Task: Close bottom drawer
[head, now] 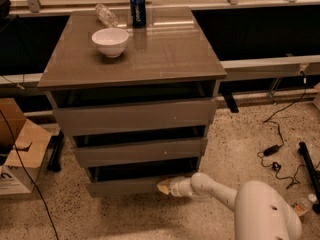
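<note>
Grey-brown wood-grain bottom drawer [122, 187], lowest of three, stands slightly out with its flat front running left-to-right, and the gripper [161, 186], tan fingers partly open, meets the front's right end, cabinet straight beyond.

White bowl [110, 41] on the cabinet [170, 59]; blue can [138, 10], lying clear bottle [106, 15] at its back edge; cardboard box [20, 154] to its left; black cables [272, 151] right

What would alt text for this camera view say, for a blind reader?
A white robot arm's end effector is at the front of the slightly open bottom drawer of a three-drawer cabinet. A white bowl and a blue can sit on top.
</note>
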`<state>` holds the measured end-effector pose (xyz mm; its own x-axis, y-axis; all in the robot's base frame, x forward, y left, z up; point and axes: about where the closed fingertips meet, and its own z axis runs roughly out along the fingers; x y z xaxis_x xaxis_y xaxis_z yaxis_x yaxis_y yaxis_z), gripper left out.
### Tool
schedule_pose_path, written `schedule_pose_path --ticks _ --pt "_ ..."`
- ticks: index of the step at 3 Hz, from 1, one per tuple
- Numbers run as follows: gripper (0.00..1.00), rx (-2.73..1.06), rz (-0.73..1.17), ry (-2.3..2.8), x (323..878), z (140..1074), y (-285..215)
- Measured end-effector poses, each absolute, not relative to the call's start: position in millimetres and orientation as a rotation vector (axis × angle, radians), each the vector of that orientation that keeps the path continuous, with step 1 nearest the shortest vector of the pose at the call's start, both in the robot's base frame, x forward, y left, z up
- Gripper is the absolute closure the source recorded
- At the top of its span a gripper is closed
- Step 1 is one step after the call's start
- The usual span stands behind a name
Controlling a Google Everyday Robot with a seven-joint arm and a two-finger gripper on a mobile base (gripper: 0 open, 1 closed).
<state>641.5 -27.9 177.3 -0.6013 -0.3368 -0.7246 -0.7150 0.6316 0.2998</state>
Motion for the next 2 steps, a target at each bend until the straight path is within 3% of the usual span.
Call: schedule_pose_path --ticks 1,2 --pt "0.52 -0.823 0.732 2.168 663.5 188.8 -25.1" --pt "0.21 -0.819 0.709 2.134 673.3 197.3 -24.1"
